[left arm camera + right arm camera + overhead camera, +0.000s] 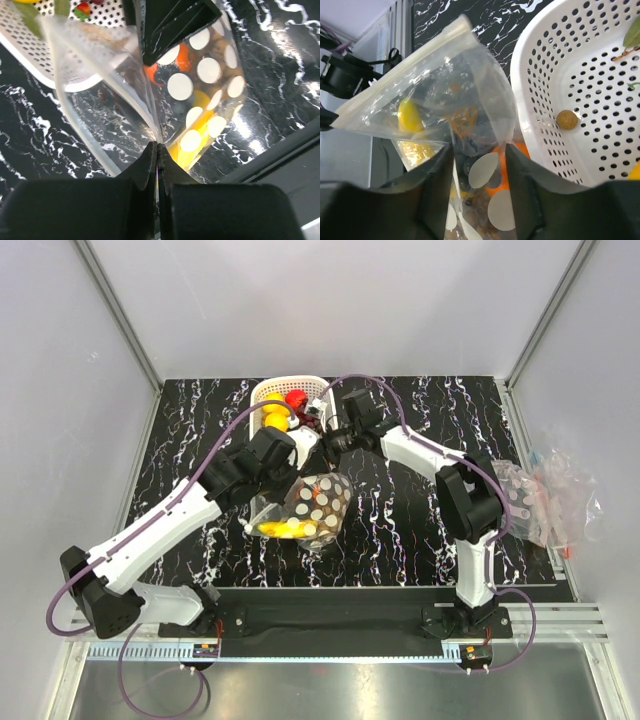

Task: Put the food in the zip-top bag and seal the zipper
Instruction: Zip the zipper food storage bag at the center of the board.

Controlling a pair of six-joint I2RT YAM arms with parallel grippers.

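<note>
The clear zip-top bag (pixel 318 505) with white dots hangs open beside the basket. It holds a yellow banana (pixel 280 530), an orange (pixel 183 56) and a lemon (pixel 409 116). My left gripper (pixel 158 146) is shut on the bag's edge and holds it up. My right gripper (pixel 479 165) is open, its fingers (pixel 437 175) standing on either side of the bag's upper part, near the mouth. In the basket lie a lemon (pixel 276 416), a red strawberry (pixel 296 399) and one small round tan fruit (pixel 567 119).
The white lattice basket (pixel 262 392) stands at the back of the black marbled table, right behind the bag. A heap of spare clear bags (pixel 545 500) lies at the table's right edge. Grey walls close in the left, right and back.
</note>
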